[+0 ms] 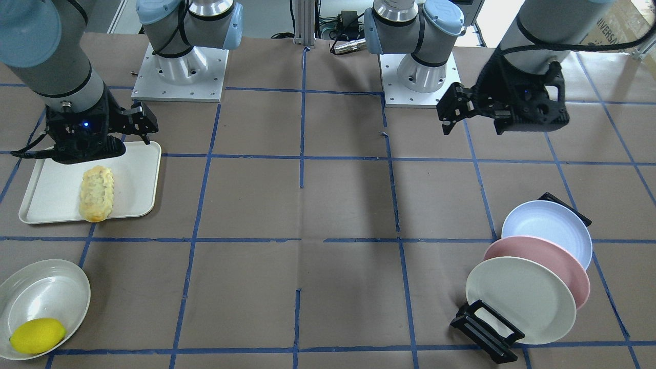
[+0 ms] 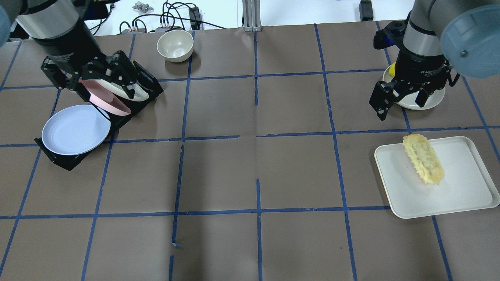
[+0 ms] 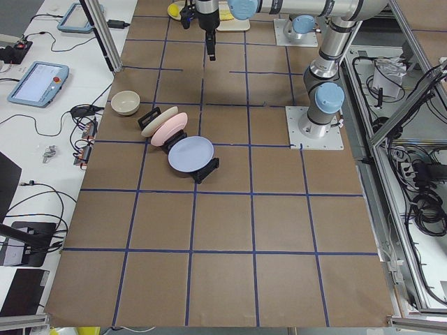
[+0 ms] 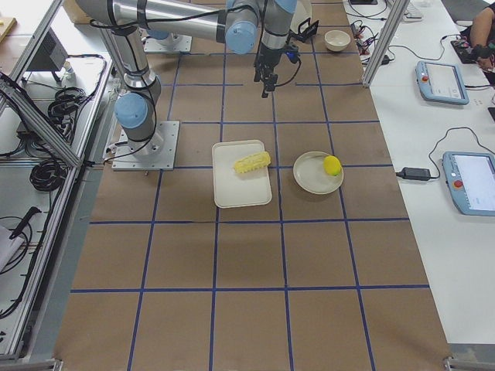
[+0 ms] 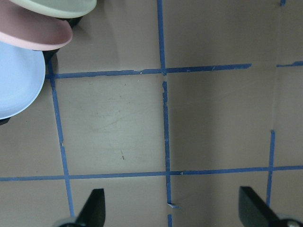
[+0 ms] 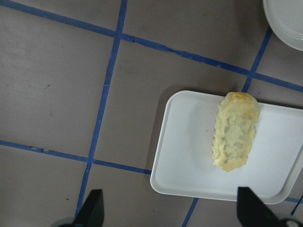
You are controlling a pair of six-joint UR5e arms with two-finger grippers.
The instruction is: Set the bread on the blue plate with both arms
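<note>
The bread (image 1: pixel 96 193) lay on a white tray (image 1: pixel 138 179) on the robot's right side of the desk (image 1: pixel 328 205), close to one long edge. Nearby, an oval cream dish (image 1: pixel 46 289) held a lemon (image 1: pixel 37 335) against its rim. On the robot's left side, a black rack (image 1: pixel 484 328) held three plates leaning in a row: the blue plate (image 1: pixel 547 231) at the end nearest the robot, then a pink plate (image 1: pixel 564 265), then a cream plate (image 1: pixel 520 300). A small cream bowl (image 2: pixel 175 45) stood apart, near the desk's far edge. The left pincer (image 5: pixel 173 208) hung spread wide above the desk near the rack, touching nothing. The right pincer (image 6: pixel 173 205) hung spread as well, raised above the desk beside the tray and gripping nothing.
</note>
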